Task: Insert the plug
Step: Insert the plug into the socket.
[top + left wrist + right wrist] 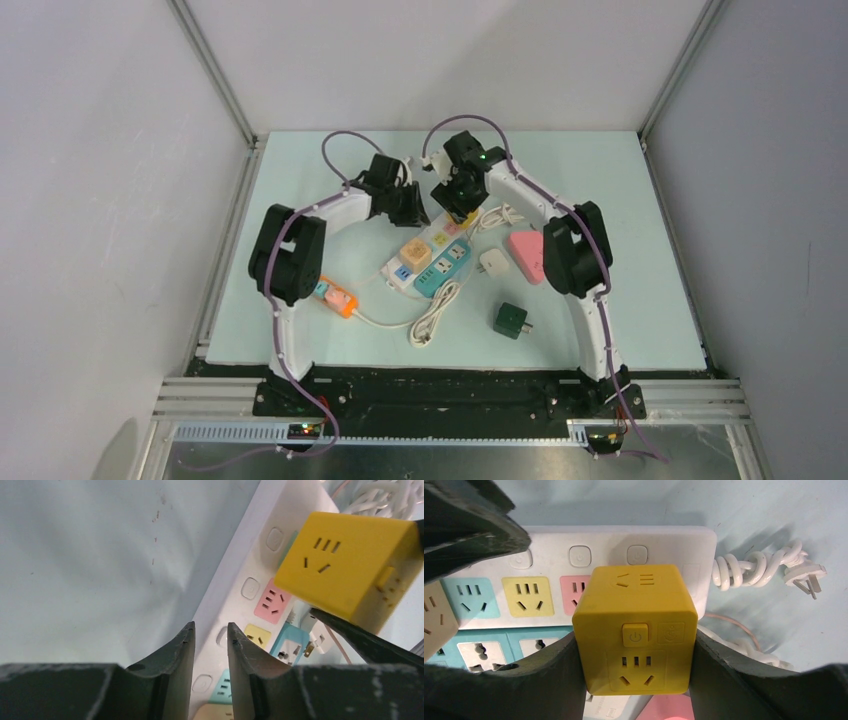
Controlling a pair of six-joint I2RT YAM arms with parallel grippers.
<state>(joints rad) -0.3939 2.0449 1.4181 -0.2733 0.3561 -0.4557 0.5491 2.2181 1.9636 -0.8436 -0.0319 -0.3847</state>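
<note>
The plug is a yellow cube adapter [636, 630] with sockets on its faces, and my right gripper [635, 637] is shut on its two sides. It hangs just above the far end of the white power strip [674, 545], over the green end socket. In the top view the cube [467, 216] shows under the right gripper [460, 195]. My left gripper [211, 627] is low over the strip's [260, 520] long edge beside the button row, jaws a narrow gap apart with nothing between them. Its prongs are hidden.
A teal strip [443, 268] lies against the white one, with a beige cube [414, 250] plugged in. Nearby lie a pink adapter [527, 255], a white adapter [493, 263], a dark green cube [512, 320], an orange strip [335, 297] and coiled white cable [754, 567].
</note>
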